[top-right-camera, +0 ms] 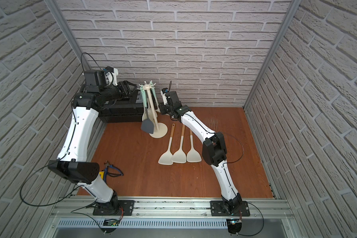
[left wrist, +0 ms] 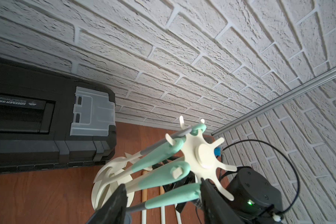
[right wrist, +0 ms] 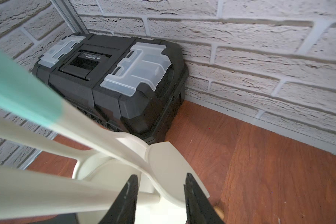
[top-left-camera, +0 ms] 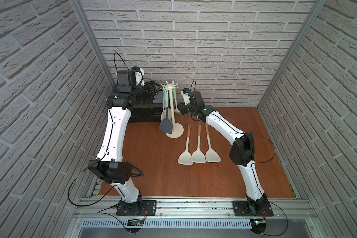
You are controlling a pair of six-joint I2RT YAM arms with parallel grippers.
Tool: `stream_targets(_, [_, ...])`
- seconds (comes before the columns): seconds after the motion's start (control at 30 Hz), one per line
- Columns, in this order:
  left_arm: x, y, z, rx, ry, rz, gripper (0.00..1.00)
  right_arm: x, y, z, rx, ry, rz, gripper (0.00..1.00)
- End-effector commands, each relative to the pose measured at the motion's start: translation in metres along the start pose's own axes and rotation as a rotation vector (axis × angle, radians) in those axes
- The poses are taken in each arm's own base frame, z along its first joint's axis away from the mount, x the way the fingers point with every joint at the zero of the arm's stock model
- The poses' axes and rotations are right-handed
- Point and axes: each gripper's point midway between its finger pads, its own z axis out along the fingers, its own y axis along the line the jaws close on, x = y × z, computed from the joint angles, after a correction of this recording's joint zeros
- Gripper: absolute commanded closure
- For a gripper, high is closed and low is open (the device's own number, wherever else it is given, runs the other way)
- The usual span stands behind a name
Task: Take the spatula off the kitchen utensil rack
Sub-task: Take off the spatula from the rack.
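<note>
Wooden reddish-brown tabletop underneath, bulky black plastic toolbox against the back wall, just beside it the tall cream kitchen utensil rack on a round disc base. Thin-poled, top-loaded: liable to rock or tip under any sideways drag instead of a clean lift off the hook. Hanging on the left arm's side of the pole, not yet off: grey-headed spatula with mint handle. Might also set the neighbouring cream utensils swinging, or knock one loose. Up near the crown, left gripper spread astride what looks like that mint handle, clamping nothing; pad contact hard to judge. Lower down, right gripper parted too, empty, close by the pole.

Left wrist alone: handle ends threaded on the short hooks. Right wrist alone: cream utensils' heads crowding the pole's foot. Whole only in both top views: three cream wooden-handled spatulas lying flat near the base.
</note>
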Motion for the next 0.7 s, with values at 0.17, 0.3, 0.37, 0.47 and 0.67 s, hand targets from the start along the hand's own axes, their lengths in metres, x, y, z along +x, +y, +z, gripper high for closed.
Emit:
stream_targets(0.17, [-0.012, -0.004, 0.007, 0.044, -0.025, 0.014, 0.38, -0.033, 0.026, 0.001, -0.137, -0.126, -0.086, 0.56])
stream_targets(0.3, [-0.010, -0.002, 0.012, 0.049, -0.014, 0.008, 0.38, -0.027, 0.024, 0.000, -0.135, -0.127, -0.086, 0.54])
stream_targets(0.37, [-0.009, -0.001, 0.013, 0.051, -0.011, 0.004, 0.38, -0.025, 0.025, -0.001, -0.137, -0.137, -0.088, 0.53])
stream_targets(0.47, [-0.008, -0.003, 0.015, 0.064, -0.003, -0.005, 0.38, -0.027, 0.027, 0.000, -0.149, -0.153, -0.095, 0.52])
stream_targets(0.67, [-0.007, -0.004, 0.015, 0.068, 0.002, -0.010, 0.38, -0.038, 0.037, 0.010, -0.199, -0.184, -0.097, 0.52])
